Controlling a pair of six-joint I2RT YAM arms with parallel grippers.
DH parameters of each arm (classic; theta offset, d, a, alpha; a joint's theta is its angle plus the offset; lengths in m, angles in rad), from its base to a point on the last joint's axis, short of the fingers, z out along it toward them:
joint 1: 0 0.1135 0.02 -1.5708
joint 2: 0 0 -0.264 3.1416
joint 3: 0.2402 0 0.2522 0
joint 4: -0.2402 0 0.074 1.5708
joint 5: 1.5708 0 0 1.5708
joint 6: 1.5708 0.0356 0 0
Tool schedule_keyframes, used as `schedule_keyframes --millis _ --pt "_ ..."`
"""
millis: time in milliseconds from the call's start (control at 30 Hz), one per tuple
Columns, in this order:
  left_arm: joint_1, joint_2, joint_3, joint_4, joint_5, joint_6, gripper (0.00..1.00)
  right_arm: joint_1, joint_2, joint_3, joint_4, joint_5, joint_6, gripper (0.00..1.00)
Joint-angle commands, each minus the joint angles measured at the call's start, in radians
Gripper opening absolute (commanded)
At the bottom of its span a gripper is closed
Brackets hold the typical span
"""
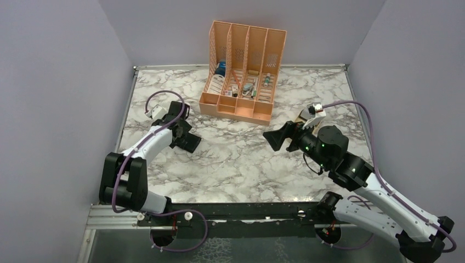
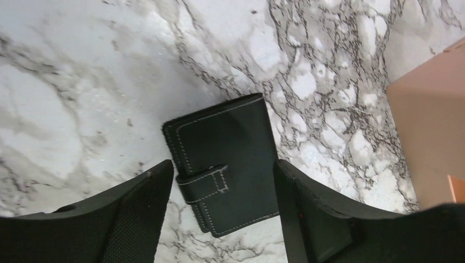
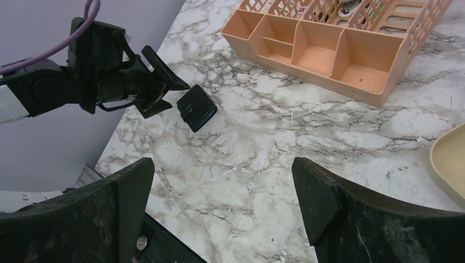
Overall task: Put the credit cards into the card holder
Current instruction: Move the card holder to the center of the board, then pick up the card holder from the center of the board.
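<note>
The left gripper [image 2: 222, 165] is down over the small black folding leather card holder [image 2: 225, 131], which lies folded shut, strap tab across its face, flat on the left part of the white marble-patterned table [image 1: 236, 164]. One black finger [image 2: 142, 203] sits at the holder's left edge by the tab and the other at its right edge. The jaws stand apart with the holder between them, but I cannot tell whether the pads press on it. Over on the right, the right gripper [image 3: 222, 170] hangs above bare marble, jaws spread wide and holding nothing. The tall orange slotted plastic desk organizer [image 1: 241, 71] stands at the back of the table, well apart from the holder.
</note>
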State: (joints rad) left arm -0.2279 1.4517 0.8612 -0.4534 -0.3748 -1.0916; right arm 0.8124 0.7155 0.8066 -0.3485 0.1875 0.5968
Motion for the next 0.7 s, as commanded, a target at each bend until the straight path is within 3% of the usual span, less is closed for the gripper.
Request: schedule_keyframes --millis 0,233,433,667 --pt "0.004 -0.060 -0.025 -0.091 -0.142 -0.007 0.67 0.005 0.007 0.005 -0.004 0.015 -0.004 0.98" --pt "0.005 -0.072 -0.055 -0.008 -0.073 0.037 0.64 0.005 0.027 0.004 -0.005 0.005 0.006 0.97" --pt "0.006 -0.048 -0.095 0.034 -0.023 0.013 0.66 0.005 0.039 0.006 -0.011 -0.002 0.011 0.97" --pt "0.001 -0.049 -0.169 0.145 0.102 -0.028 0.61 0.006 0.048 0.013 -0.019 0.009 0.018 0.97"
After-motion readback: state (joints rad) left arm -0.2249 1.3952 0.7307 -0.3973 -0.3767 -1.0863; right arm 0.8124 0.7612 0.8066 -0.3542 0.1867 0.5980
